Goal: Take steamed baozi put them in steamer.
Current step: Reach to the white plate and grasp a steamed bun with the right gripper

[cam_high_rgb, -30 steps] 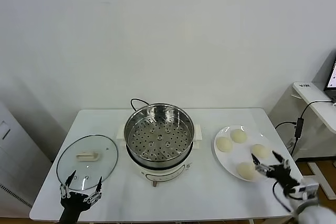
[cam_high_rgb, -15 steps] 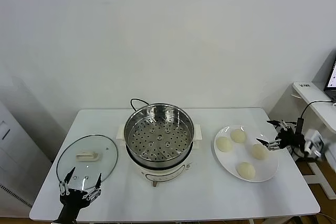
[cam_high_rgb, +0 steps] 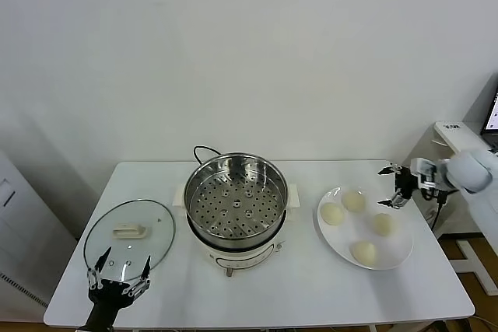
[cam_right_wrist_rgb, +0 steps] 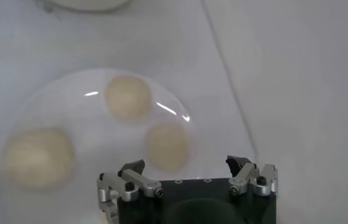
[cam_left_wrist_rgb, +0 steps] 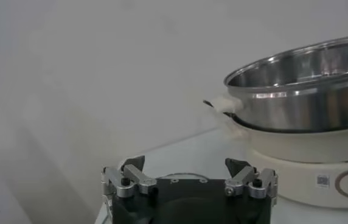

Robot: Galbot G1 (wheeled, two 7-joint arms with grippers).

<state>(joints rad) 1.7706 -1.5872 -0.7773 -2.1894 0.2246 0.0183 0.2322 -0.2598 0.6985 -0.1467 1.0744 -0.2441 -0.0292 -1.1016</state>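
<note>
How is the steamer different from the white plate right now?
The steamer is a deep, shiny metal basket with a perforated floor; the white plate is flat and plain. The steamer is empty, while the plate holds all four steamed baozi. The steamer sits on a cooker base; the plate lies directly on the table. Both are round.

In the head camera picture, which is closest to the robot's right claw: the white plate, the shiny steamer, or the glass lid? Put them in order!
From the right gripper, open above the plate's far right edge:
1. The white plate, right beneath it, on the table's right side.
2. The steamer, in the middle of the table.
3. The glass lid, far off on the left, by the left gripper.
</note>
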